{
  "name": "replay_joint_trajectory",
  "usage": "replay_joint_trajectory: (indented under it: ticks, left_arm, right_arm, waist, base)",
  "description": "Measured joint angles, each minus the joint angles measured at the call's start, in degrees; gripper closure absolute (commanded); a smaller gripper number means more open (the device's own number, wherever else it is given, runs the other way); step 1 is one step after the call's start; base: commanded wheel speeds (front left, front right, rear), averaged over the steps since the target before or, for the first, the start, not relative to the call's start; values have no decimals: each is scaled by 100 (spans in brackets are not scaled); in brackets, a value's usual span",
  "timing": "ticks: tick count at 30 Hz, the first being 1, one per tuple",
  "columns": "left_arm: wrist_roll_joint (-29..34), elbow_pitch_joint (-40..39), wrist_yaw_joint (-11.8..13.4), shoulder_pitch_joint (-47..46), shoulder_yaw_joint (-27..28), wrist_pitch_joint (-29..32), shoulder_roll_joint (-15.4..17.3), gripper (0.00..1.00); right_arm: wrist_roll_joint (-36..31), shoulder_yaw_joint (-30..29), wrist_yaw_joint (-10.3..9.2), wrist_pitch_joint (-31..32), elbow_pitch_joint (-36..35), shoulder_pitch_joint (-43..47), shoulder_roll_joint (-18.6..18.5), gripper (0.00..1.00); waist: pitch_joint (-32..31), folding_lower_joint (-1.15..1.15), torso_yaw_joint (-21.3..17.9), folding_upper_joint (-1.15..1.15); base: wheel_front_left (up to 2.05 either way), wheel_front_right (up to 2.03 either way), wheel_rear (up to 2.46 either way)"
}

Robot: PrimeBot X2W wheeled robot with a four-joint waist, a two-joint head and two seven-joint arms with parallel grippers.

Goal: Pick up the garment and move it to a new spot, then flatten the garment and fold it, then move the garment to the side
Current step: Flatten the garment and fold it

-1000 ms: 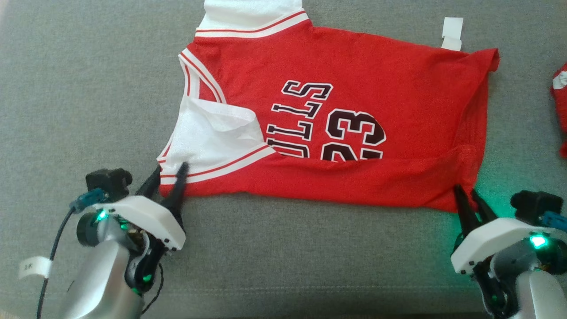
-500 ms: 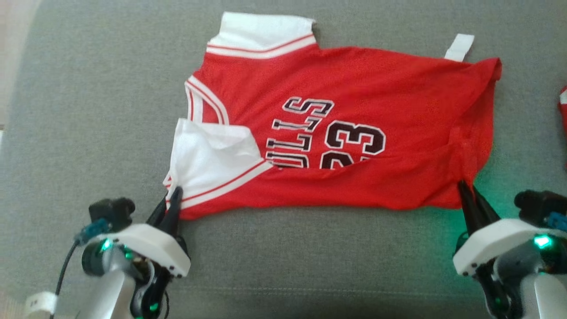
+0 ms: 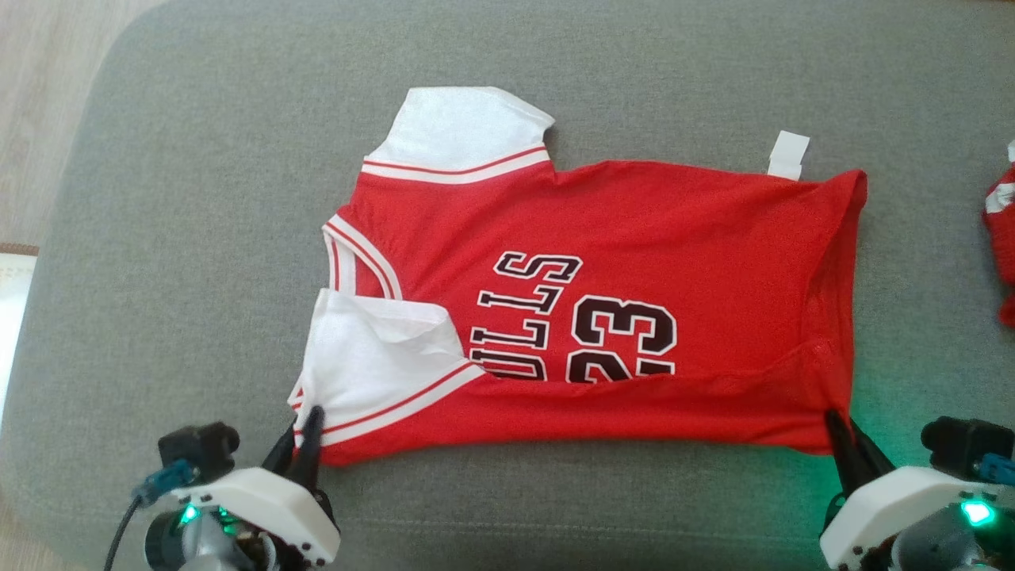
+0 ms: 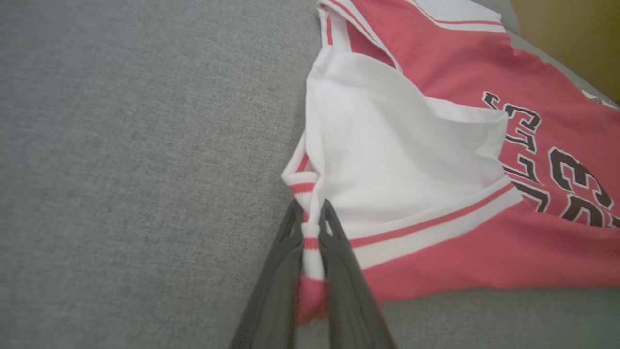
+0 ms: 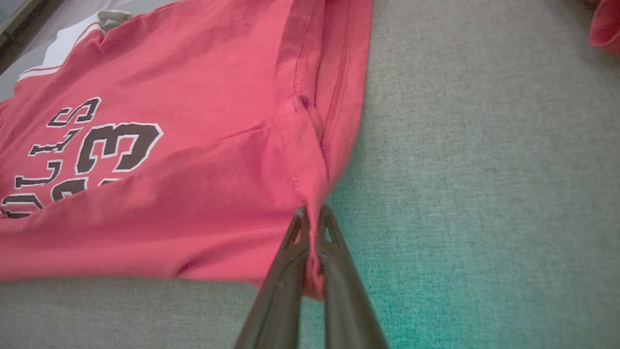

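- Head view: a red jersey (image 3: 674,230) lies spread across the grey cushion (image 3: 190,238). Its near edge is folded up over the black "23" and lettering, and its white sleeves with red-striped trim are toward the left.
- Left wrist view: the left gripper (image 4: 311,209) is clamped on the striped sleeve corner.
- Right wrist view: the right gripper (image 5: 313,211) is pinched tight on the jersey's red hem corner.
- A white tag (image 3: 789,155) sticks out at the far edge.

Left gripper (image 3: 304,424), right gripper (image 3: 842,424) — fingers (image 4: 339,252) pinched together, pointing forward
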Motion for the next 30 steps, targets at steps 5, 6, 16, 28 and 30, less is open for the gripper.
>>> replay_joint_trajectory:
  ticks: [5, 6, 16, 28, 30]
  left_arm:
    - [1, -22, 0, 2, -75, 35, 4, 0]
    - [1, -32, 29, 2, -98, 25, 3, 0]
    - [812, -777, 650, 13, 88, -1053, 230, 0]
    - [1027, -1563, 948, -3, 193, -829, 461, 0]
    - [1027, -1592, 949, -3, 188, -812, 461, 0]
  right_arm:
    - [46, -18, -1, 49, 55, 16, 0, 0]
    - [47, -32, -1, 46, 53, 40, 2, 0]
    - [-124, -57, -1, -839, -838, 292, 3, 0]
    - [-466, 233, -1, -1083, -1427, -367, 2, 0]
    - [-465, 241, -1, -1083, -1427, -368, 2, 0]
  waist:
    - [-86, 0, -15, 0]
    - [-116, 0, -17, 0]
    - [-363, 0, -173, 0]
    - [-389, 0, -270, 0]
    - [-353, 0, -266, 0]
  base:
    - [0, 0, 0]
    - [0, 0, 0]
    - [0, 0, 0]
    - [0, 0, 0]
    - [0, 0, 0]
